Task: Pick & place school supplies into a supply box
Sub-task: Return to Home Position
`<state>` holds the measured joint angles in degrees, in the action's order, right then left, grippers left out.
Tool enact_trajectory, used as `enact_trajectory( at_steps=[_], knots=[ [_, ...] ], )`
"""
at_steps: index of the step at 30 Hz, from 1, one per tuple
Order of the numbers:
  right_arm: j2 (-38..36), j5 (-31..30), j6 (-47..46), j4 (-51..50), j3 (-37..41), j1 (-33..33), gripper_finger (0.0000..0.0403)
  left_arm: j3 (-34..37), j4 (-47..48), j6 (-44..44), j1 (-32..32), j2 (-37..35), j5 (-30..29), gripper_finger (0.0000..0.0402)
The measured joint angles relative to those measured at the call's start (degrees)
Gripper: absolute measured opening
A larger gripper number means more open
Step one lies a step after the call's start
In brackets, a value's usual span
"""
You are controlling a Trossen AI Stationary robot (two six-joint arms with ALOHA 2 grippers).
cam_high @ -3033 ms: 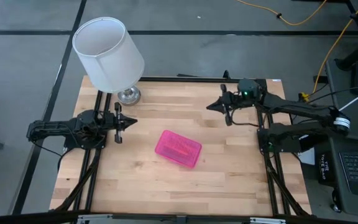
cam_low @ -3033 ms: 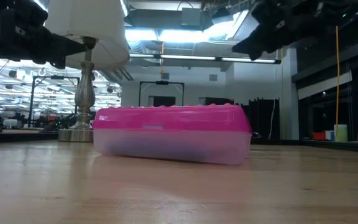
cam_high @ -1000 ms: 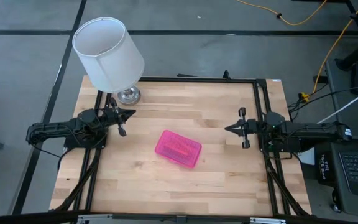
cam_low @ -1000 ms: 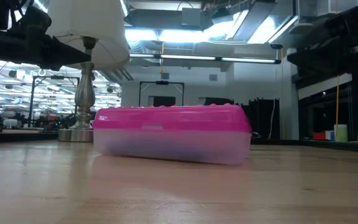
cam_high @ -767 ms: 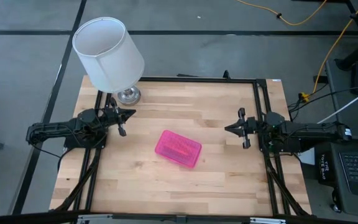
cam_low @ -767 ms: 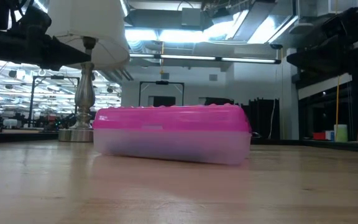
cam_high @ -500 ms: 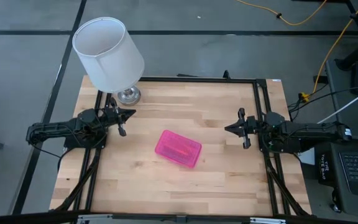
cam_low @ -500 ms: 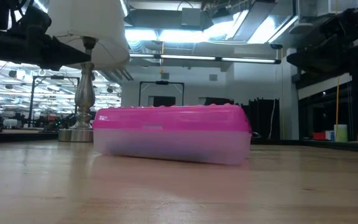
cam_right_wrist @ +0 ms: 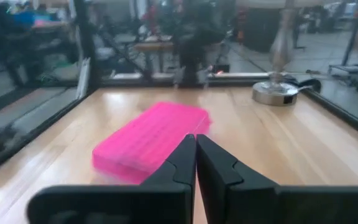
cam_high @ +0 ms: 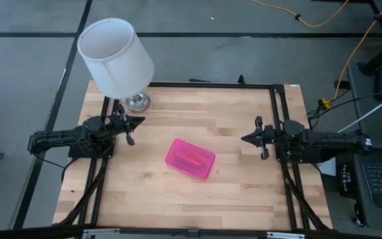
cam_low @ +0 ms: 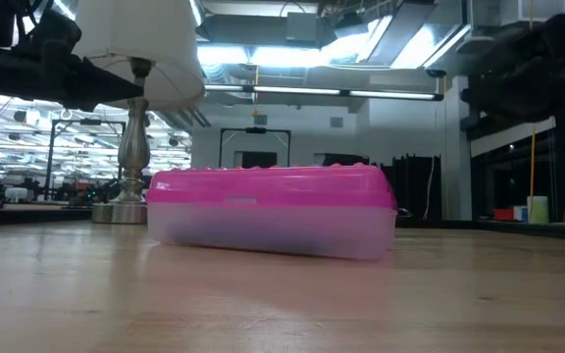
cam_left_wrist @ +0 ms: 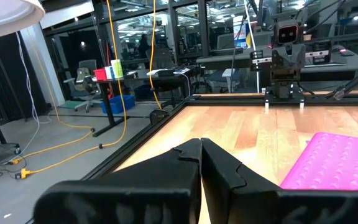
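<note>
**Left arm parked, right arm still moving, box closed.** The arms lie folded back at the two sides of the table (cam_high: 244, 192), and the visible work appears done. The supply box (cam_high: 190, 159) rests slightly skewed near the table's middle. In the low view its pink lid sits down and level on the clear base. No loose pens or scissors show on the wood, and what lies inside the box cannot be made out.

The left gripper (cam_high: 138, 123) sits at the left side with its fingers pressed together on nothing, as the left wrist view shows. The right gripper (cam_high: 245, 139) sits at the right side, likewise clenched and empty, and points toward the box. Each is well apart from the box.

Hazards, judged from this layout:

1. **Lamp.** The lamp (cam_high: 115, 56) stands at the far left corner, and its metal base (cam_high: 136, 101) is near the left gripper. A settling move that swings that arm toward the far edge could strike the base or stem and tip the lamp.
2. **Lid.** Whether the lid is latched cannot be told. If it only rests on the base, a bump or lift could spill the contents.
3. **Box.** A low sweep of either arm across the middle would shove the light box.
4. **Cables.** Cables (cam_high: 339, 83) trail off the right edge by the right arm and could snag if that arm turns outward.
</note>
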<state>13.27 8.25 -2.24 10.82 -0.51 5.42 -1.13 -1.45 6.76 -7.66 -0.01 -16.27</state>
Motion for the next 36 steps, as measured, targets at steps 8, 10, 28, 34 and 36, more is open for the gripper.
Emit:
enact_trajectory(
  at_steps=[8, 10, 28, 34, 36],
  knots=[
    [-13.19, -6.30, 1.45, -9.33, -0.02, -12.94, 0.0019, 0.00, 0.00, 0.00, 0.02, 0.00, 0.02, 0.0004],
    [-13.24, -7.32, 1.45, -8.51, -0.04, -15.82, 0.0020, 0.00, -0.01, 0.00, 0.02, 0.00, 0.03, 0.0004],
    [-13.21, -4.13, -4.98, -9.04, 0.04, -17.69, 0.0020, 0.00, 0.00, 0.00, 0.02, 0.00, -0.15, 0.0004],
    [-13.21, -4.13, -5.00, -9.02, 0.04, -17.67, 0.0020, 0.00, 0.00, 0.00, 0.02, 0.00, -0.15, 0.0004],
    [-13.19, -4.13, -5.05, -9.03, 0.04, -17.67, 0.0020, 0.00, 0.00, 0.00, 0.02, 0.00, -0.15, 0.0004]
  ],
)
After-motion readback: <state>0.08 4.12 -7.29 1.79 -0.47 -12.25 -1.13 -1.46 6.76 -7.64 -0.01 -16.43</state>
